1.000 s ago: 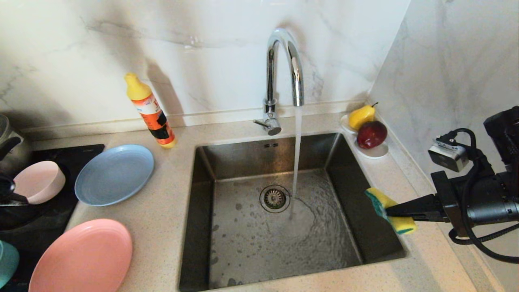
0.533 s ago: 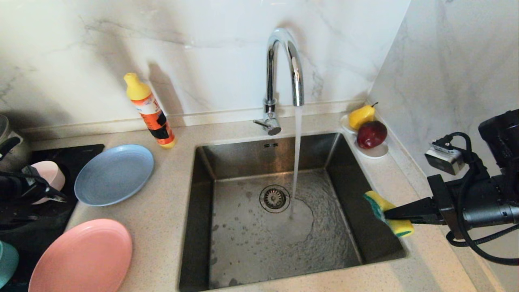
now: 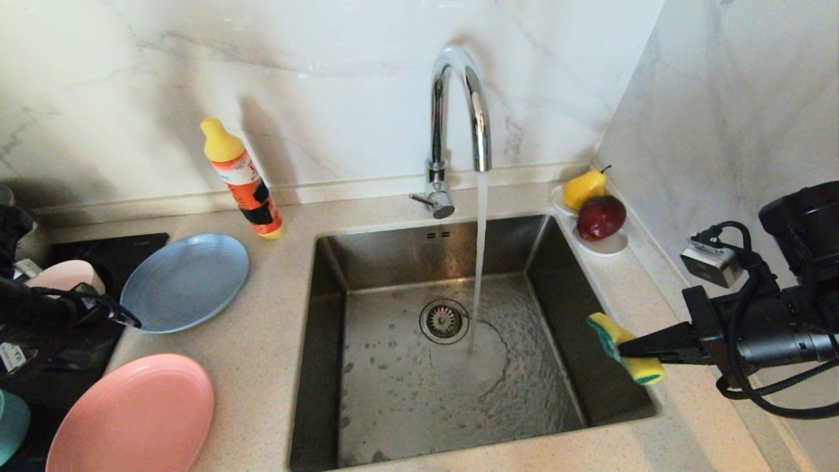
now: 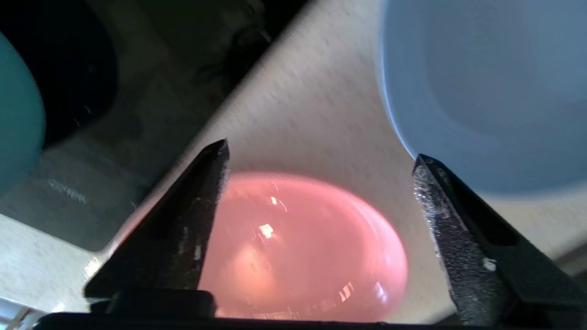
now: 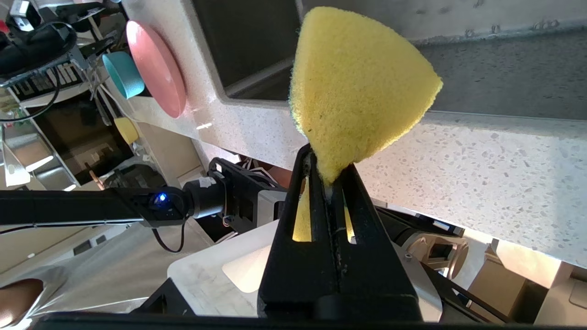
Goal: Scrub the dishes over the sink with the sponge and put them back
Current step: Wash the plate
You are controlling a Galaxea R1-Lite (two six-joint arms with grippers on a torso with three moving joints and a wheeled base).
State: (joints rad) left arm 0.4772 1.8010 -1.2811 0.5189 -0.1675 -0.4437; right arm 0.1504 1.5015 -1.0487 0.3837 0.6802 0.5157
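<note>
My left gripper point(image 3: 113, 312) point(image 4: 321, 151) hangs open with nothing between its fingers. It is above the counter, between the grey-blue plate point(image 3: 187, 282) point(image 4: 495, 82) and the salmon-pink plate point(image 3: 134, 416) point(image 4: 302, 256). Behind that arm, the pale pink bowl point(image 3: 62, 275) sits on the black cooktop point(image 3: 124, 249). The teal bowl point(image 3: 10, 426) point(image 4: 18, 114) peeks in at the near left edge. My right gripper point(image 3: 629, 349) point(image 5: 328, 165) is shut on the yellow and green sponge point(image 3: 606, 331) point(image 5: 357, 87), held over the right rim of the steel sink point(image 3: 328, 314).
Water runs from the chrome faucet point(image 3: 459, 98) into the sink beside the drain point(image 3: 444, 321). An orange detergent bottle point(image 3: 242, 177) stands behind the plates. A white dish point(image 3: 609, 246) with a pear and an apple sits at the back right corner, by the marble wall.
My left gripper has opened and swung right, away from the pink bowl, which stays on the cooktop. The right gripper with the sponge has barely shifted.
</note>
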